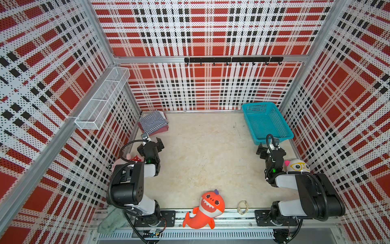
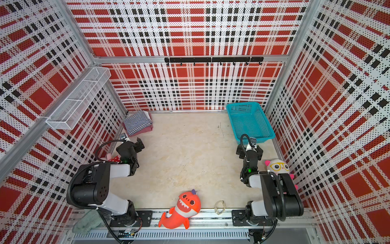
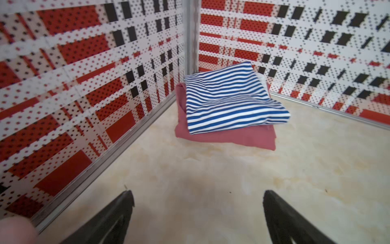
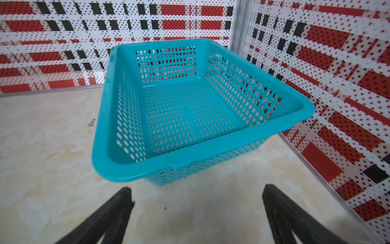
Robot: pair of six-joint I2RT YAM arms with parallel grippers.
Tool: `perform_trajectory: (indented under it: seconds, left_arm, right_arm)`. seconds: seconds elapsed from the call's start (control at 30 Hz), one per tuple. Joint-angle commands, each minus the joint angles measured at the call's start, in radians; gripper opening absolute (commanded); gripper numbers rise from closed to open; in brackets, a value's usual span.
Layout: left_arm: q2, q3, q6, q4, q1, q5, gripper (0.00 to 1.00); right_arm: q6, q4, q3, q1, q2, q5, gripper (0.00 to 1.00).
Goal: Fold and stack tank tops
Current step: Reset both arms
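Note:
Two folded tank tops lie stacked in the table's back left corner. The navy-and-white striped one (image 1: 152,121) (image 2: 137,122) (image 3: 232,101) rests on the dusty maroon-pink one (image 1: 162,132) (image 2: 146,131) (image 3: 232,140). My left gripper (image 1: 153,144) (image 2: 135,145) (image 3: 197,193) hovers just in front of the stack, open and empty, facing it over bare table. Near the right wall my right gripper (image 1: 268,149) (image 2: 250,149) (image 4: 196,191) is open too, with nothing between its fingers, and faces the teal basket.
An empty teal basket (image 1: 260,104) (image 4: 147,168) sits at the back right. An orange shark plush (image 1: 207,209), a white owl plush (image 1: 297,165) and a loop of band (image 1: 242,208) lie along the front and right. A grey-green cloth (image 1: 109,221) hangs at the front left. A wire shelf (image 1: 101,101) is on the left wall.

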Motion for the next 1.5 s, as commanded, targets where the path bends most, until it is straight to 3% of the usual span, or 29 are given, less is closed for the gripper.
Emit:
perform_trajectory:
  seconds: [0.0,0.07,0.13,0.2,0.3,0.43,0.5,0.57,0.7,1.47]
  left_arm:
    - [-0.017,-0.021,-0.009,0.126,0.000,0.093,0.98]
    - [-0.036,-0.060,0.015,0.186,-0.023,0.071,0.98]
    - [-0.040,-0.102,0.063,0.256,-0.076,0.011,0.98]
    - [-0.013,-0.129,0.115,0.361,-0.141,-0.083,0.98]
    - [-0.021,-0.159,0.098,0.394,-0.126,-0.073,0.98]
    - [0.034,-0.254,0.100,0.639,-0.121,-0.081,0.98]
    - [0.007,-0.244,0.095,0.558,-0.120,-0.085,0.98]
    - [0.027,-0.251,0.094,0.620,-0.119,-0.079,0.98]
    - [0.023,-0.252,0.095,0.611,-0.120,-0.079,0.98]
    - [0.022,-0.250,0.095,0.611,-0.120,-0.079,0.98]
  right_arm:
    - [-0.016,0.331,-0.033,-0.011,0.130,-0.066,1.00]
    - [-0.001,0.217,-0.025,-0.010,0.075,-0.069,1.00]
    - [-0.011,0.318,-0.038,-0.010,0.118,-0.059,1.00]
    - [-0.006,0.257,-0.033,-0.009,0.089,-0.069,1.00]
    - [-0.005,0.308,-0.037,-0.010,0.112,-0.054,1.00]
    - [-0.005,0.273,-0.021,-0.010,0.107,-0.052,1.00]
    - [0.002,0.252,-0.022,-0.010,0.100,-0.054,1.00]
    - [-0.004,0.272,-0.024,-0.010,0.104,-0.047,1.00]
    - [-0.023,0.179,0.022,-0.006,0.104,-0.083,1.00]
    - [-0.032,0.174,0.027,-0.003,0.106,-0.091,1.00]
